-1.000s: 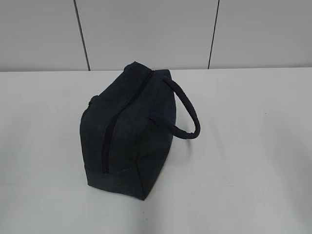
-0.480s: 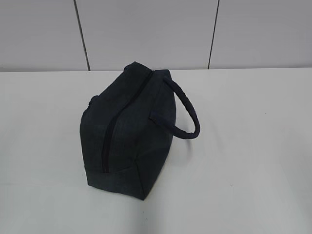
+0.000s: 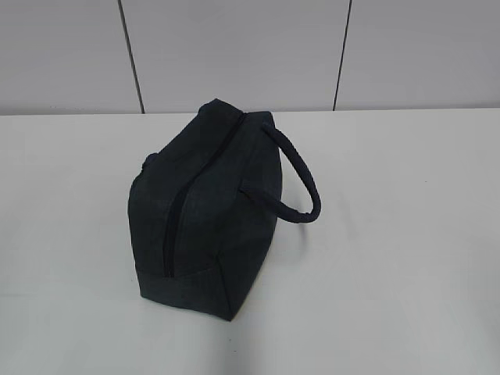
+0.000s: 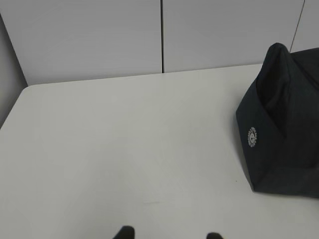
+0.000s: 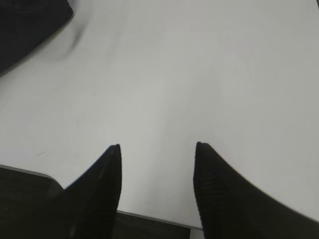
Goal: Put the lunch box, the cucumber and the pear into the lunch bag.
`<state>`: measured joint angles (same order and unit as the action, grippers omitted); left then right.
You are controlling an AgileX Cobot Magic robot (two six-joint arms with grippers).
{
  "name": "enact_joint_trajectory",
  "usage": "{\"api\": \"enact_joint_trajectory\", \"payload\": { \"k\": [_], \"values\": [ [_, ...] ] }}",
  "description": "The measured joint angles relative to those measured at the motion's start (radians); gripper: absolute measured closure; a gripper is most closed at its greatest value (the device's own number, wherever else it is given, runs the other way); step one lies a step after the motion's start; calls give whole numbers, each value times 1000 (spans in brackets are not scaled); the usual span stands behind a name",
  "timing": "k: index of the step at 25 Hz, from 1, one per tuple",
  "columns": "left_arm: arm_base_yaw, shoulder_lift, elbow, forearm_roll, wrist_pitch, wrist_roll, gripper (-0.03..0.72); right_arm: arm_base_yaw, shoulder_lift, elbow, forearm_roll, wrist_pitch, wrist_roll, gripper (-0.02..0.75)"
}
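1. The lunch bag (image 3: 207, 207) sits zipped on the table (image 3: 391, 234), its long axis running away from the camera
2. Both claws, left (image 4: 169, 235) and right (image 5: 157, 149), are released and empty
3. It lies right of the left one, up-left of the right; I cannot tell which is nearer

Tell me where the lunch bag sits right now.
In the exterior view the lunch bag stands left of centre on the white table, zipper on top and one loop handle to its right.
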<state>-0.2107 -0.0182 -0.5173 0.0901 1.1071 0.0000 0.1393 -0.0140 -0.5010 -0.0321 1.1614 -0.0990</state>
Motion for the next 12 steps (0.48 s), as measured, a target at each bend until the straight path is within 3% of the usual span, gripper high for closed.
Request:
{"api": "enact_joint_trajectory", "payload": {
  "k": [12],
  "values": [
    [0, 0, 0, -12, 0, 0, 443, 0, -4, 0, -8, -2, 2, 363]
  ]
}}
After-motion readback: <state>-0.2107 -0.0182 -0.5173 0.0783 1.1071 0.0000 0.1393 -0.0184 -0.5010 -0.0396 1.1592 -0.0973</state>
